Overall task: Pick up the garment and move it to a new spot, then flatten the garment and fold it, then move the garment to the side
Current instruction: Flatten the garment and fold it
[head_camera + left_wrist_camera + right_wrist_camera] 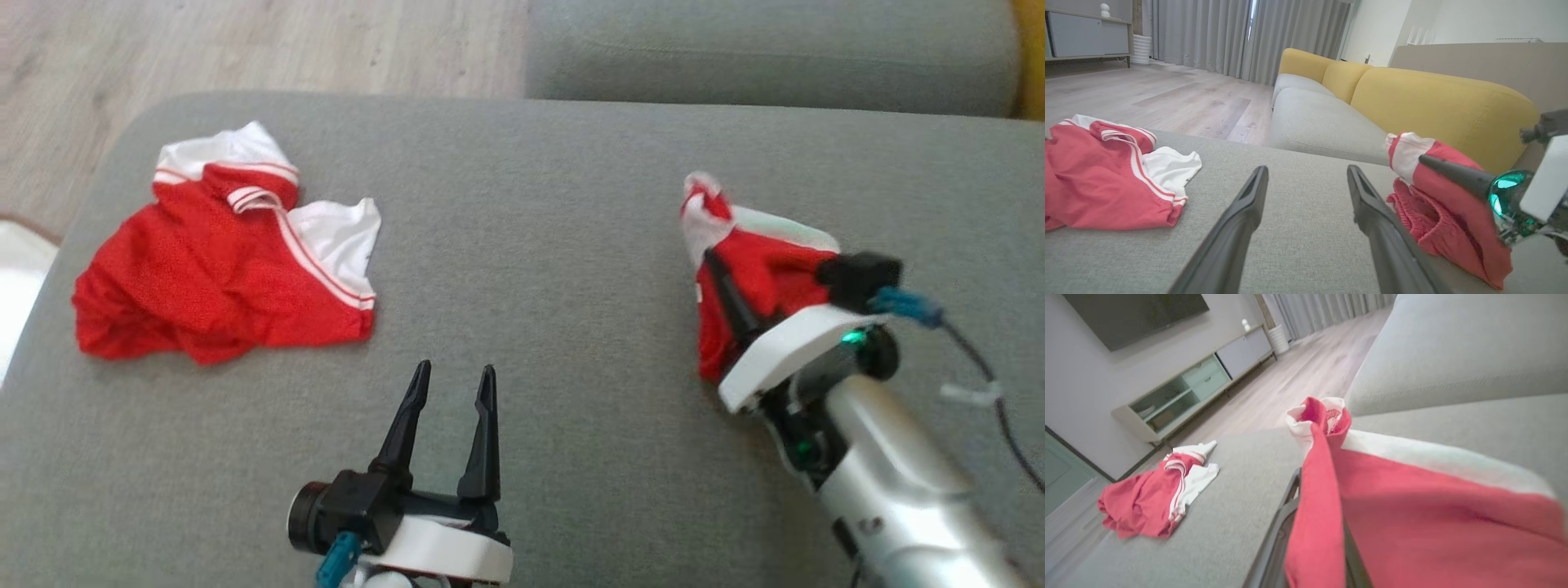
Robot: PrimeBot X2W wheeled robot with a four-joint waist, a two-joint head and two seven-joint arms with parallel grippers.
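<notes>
From the head, the red, white-trimmed garment [763, 273] stood bunched near the grey cushion's [571, 245] right edge, pinched in the right gripper [712, 261]. The left gripper [454, 376] was spread by the front edge. The left wrist added a yellow sofa back [1433, 102] behind it, and the right wrist a media cabinet [1200, 388] and cloth draped over its fingers.

A grey sofa cushion [571, 457] spreads beneath the left claw [455, 371]. Straight ahead of it, a second grey seat [1323, 122] meets yellow backrests [1433, 102]. Ahead and to its left lie pale wood floor [1167, 98], long grey curtains [1208, 36] and a low cabinet [1086, 36].
</notes>
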